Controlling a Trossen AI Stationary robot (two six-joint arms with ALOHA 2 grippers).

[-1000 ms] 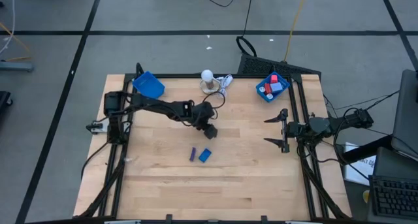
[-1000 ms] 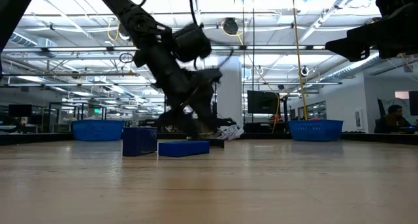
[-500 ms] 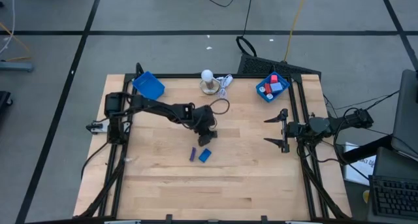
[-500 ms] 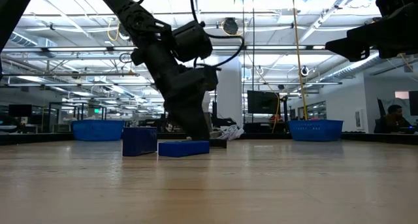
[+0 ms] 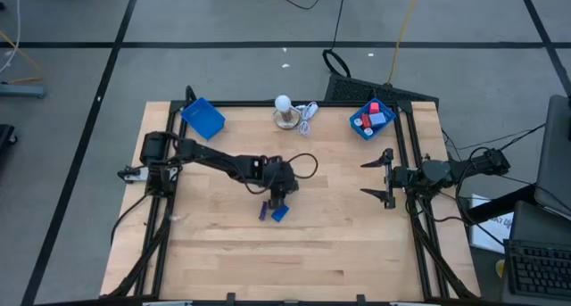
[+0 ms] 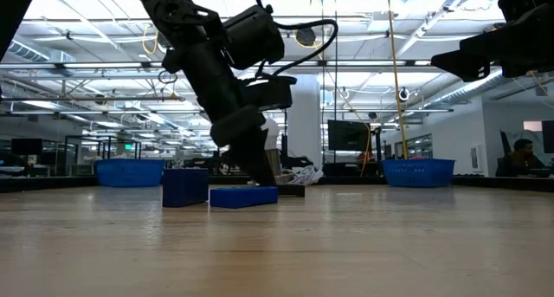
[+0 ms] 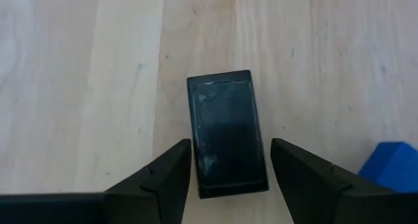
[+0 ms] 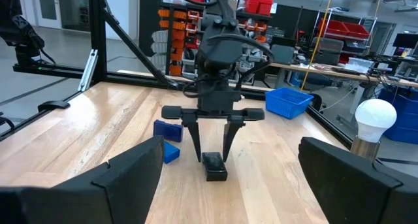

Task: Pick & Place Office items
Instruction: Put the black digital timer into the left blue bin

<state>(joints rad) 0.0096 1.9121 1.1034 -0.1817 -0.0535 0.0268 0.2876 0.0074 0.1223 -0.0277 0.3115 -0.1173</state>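
My left gripper is open and points down over the middle of the table. A dark grey block lies flat on the wood between its two fingers, and I see no touch on either side. The right wrist view shows the same block below the left gripper's fingers. A blue block and a purple block lie just nearer the table's near edge. My right gripper waits open at the table's right edge.
One blue tray sits at the far left corner. Another blue tray at the far right holds red and light blue pieces. A white ball on a round base with white cord stands at the far edge. Bare wood spreads toward the near edge.
My left gripper has turned, but its fingers have barely moved and are about as high over the wood as before. The blue and purple blocks have stayed where they were.
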